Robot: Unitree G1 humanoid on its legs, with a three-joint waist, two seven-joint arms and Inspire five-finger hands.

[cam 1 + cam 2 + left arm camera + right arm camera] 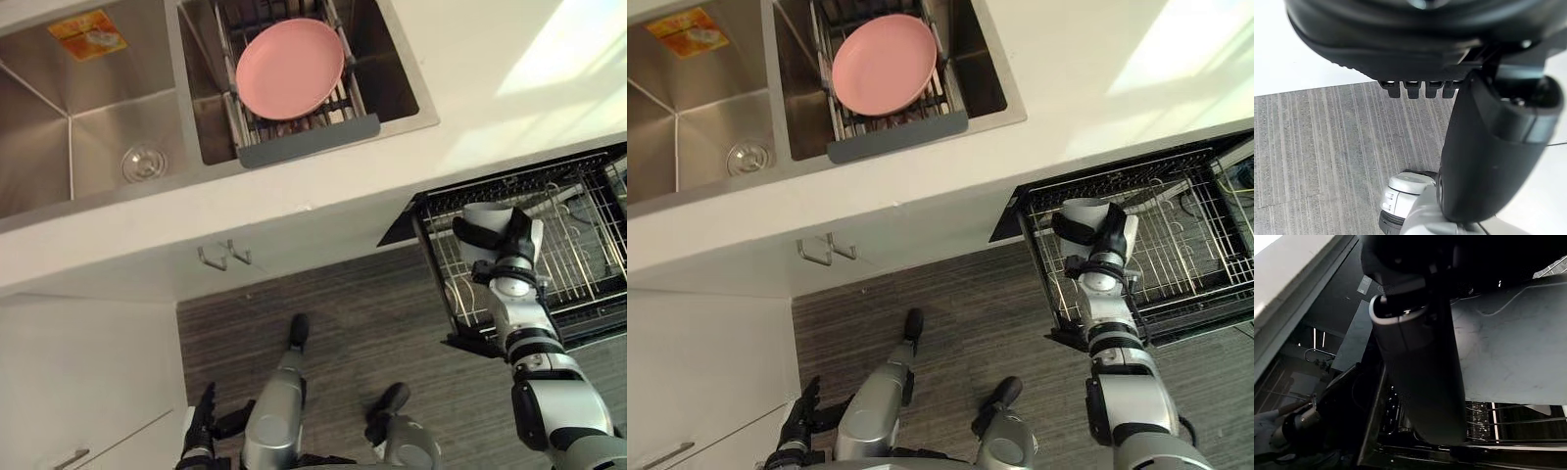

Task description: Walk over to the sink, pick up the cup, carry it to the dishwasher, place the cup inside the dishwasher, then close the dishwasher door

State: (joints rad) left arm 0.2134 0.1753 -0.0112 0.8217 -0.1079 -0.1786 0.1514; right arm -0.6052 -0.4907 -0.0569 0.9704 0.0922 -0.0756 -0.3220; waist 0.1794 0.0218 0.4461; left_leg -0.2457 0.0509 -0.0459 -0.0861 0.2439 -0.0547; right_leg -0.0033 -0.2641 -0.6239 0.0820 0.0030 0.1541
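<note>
A pale grey cup [483,217] hangs over the far left part of the pulled-out dishwasher rack [578,257], with my right hand [513,241] shut on it; dark fingers wrap its side. In the right wrist view the cup's wall [1508,347] fills the space beside the thumb [1420,382], with rack wires below. Down by my side near the floor hangs my left hand [201,427], its fingers straight and holding nothing; it also appears as the left hand [1484,147] over the striped floor.
A double steel sink [88,127] lies in the white counter [490,69]. Its right basin holds a drying rack with a pink plate [289,67]. Two cabinet handles [223,257] sit below the counter edge. Grey wood floor [372,323] spreads between counter and dishwasher.
</note>
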